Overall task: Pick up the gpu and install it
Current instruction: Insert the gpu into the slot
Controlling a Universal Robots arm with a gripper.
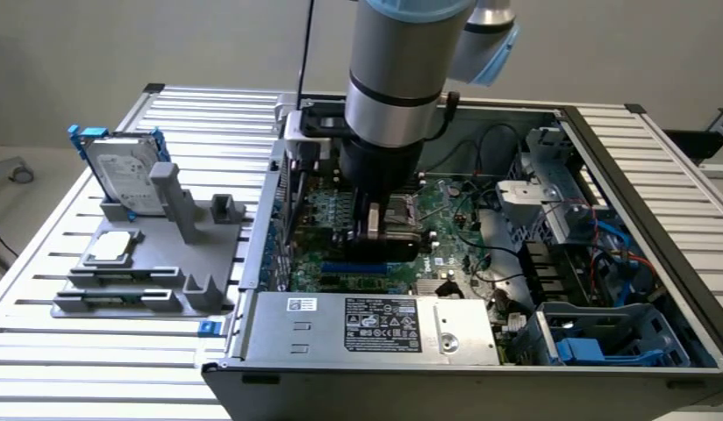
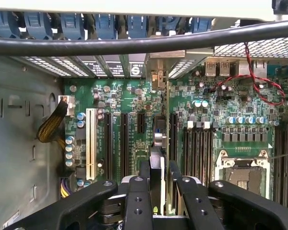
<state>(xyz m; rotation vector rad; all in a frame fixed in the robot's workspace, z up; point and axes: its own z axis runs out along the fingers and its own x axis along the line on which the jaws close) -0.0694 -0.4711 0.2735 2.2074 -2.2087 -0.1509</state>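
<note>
Room is tight in the exterior view: the end effector hangs inside the open computer case, with the case wall at its 9 o'clock, the power supply at 6 o'clock, and cables and drive cages at 3 o'clock. Farther out at 9 o'clock, a grey fixture on the desk carries the hard drive. The wrist view shows the fingers pinching the gpu edge-on, upright over the motherboard, between black expansion slots and memory slots. Whether its edge touches a slot, I cannot tell.
</note>
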